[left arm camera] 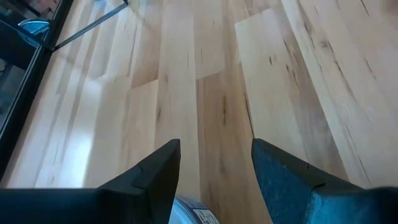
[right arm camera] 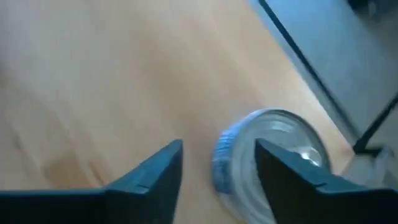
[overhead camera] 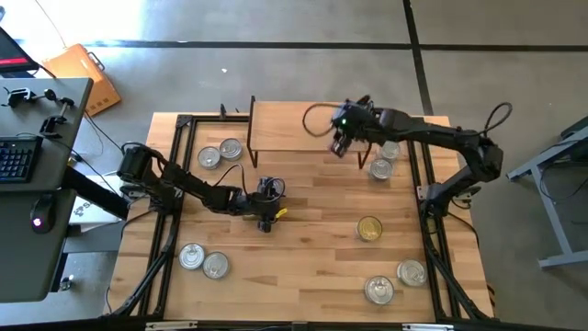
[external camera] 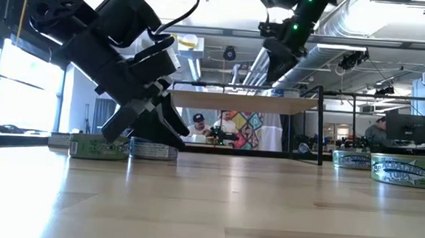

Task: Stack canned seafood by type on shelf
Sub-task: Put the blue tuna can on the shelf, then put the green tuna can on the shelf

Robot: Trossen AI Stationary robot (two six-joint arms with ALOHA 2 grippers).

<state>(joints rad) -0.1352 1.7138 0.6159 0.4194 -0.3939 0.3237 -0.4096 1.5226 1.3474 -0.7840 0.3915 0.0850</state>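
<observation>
Your right hand (overhead camera: pixel 341 145) hovers at the right end of the light wooden black-legged shelf (overhead camera: pixel 278 125), fingers parted, holding nothing. The nearest silver-lidded round tin (overhead camera: pixel 380 168) lies on the tabletop at four o'clock from it.

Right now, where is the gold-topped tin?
From above, the gold-lidded tin sits alone on the table's right half, below the right gripper and above two silver tins near the front-right corner.

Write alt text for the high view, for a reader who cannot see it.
Seen from above, two dark robot arms work over a wooden table scattered with round tins. The right gripper hovers at the edge of a small wooden shelf, fingers apart and empty; the left gripper sits low at mid-table.
</observation>
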